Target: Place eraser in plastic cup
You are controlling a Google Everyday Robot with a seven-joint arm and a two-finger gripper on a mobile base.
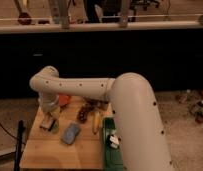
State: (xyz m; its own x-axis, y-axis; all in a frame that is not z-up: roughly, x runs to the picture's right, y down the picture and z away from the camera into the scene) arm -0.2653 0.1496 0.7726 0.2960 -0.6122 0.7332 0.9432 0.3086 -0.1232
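Observation:
My gripper (47, 123) hangs from the white arm (80, 88) low over the left part of the small wooden table (45, 155). Something small and pale is at its tip; I cannot tell whether it is the eraser. An orange-red object (64, 100), perhaps the plastic cup, stands just behind and to the right of the gripper, partly hidden by the arm. A small white object (114, 140) lies in the green tray (108, 155) at the table's right side.
A blue sponge-like pad (71, 133) lies right of the gripper. A banana (96, 122) and a dark lumpy item (84, 114) lie mid-table. A dark counter front (145, 55) runs behind. A black post (19, 142) stands at the left edge.

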